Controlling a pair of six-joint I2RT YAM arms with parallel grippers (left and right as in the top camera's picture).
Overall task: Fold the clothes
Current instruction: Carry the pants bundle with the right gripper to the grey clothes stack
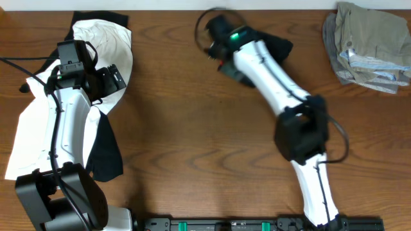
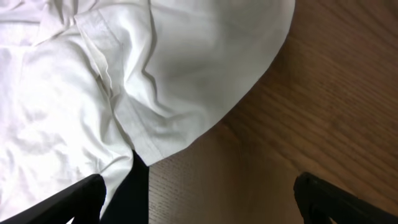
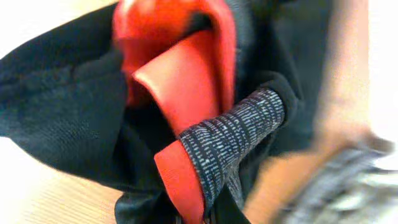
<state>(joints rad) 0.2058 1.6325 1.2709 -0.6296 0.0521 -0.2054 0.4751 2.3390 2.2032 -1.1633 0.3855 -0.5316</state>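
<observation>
Black stretchy pants (image 3: pixel 56 106), crumpled, red-edged

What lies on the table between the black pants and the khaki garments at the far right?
Nothing. In the overhead view the table is bare wood between the black pants and the khaki garments.

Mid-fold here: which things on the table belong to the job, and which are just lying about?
Job: black pants; their grey waistband, edged red-orange.
Lying about: white garment at the left; khaki garments, piled at the far right.
</observation>
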